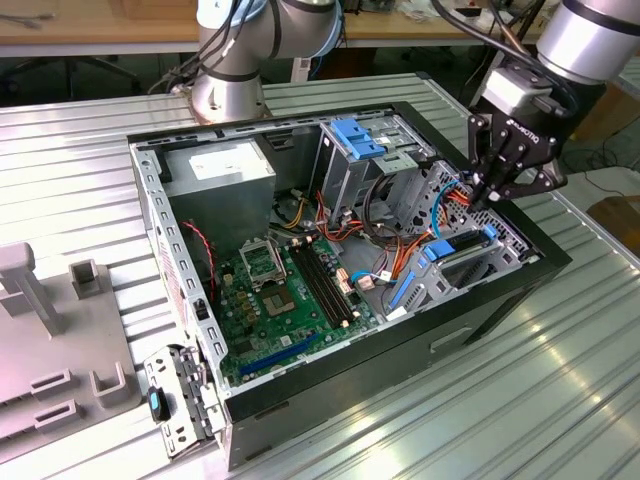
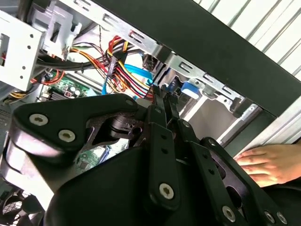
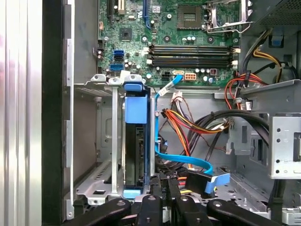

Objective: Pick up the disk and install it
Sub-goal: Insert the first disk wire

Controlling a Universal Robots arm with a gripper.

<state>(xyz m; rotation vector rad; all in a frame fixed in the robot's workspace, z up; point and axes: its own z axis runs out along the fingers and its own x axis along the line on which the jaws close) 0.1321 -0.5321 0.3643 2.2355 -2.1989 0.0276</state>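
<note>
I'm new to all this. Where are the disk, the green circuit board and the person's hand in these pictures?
Disk point(image 3: 136, 110): first wrist view, on its blue end plate.
Green circuit board point(image 1: 250, 325): exterior view, on a green patch near its middle.
Hand point(image 2: 265, 162): second wrist view, on its middle.

The table point(image 1: 520, 400) is ribbed bare metal with a bright sheen. The computer case point(image 1: 380, 375) is matt black outside and dull grey sheet metal within. The circuit board point(image 1: 285, 305) is glossy green. The disk point(image 3: 136, 110) has a dark metal body and smooth bright blue plastic rails. The gripper point(image 2: 163, 94) is matt black with shiny screw heads. The bench point(image 1: 100, 25) behind looks wooden.
</note>
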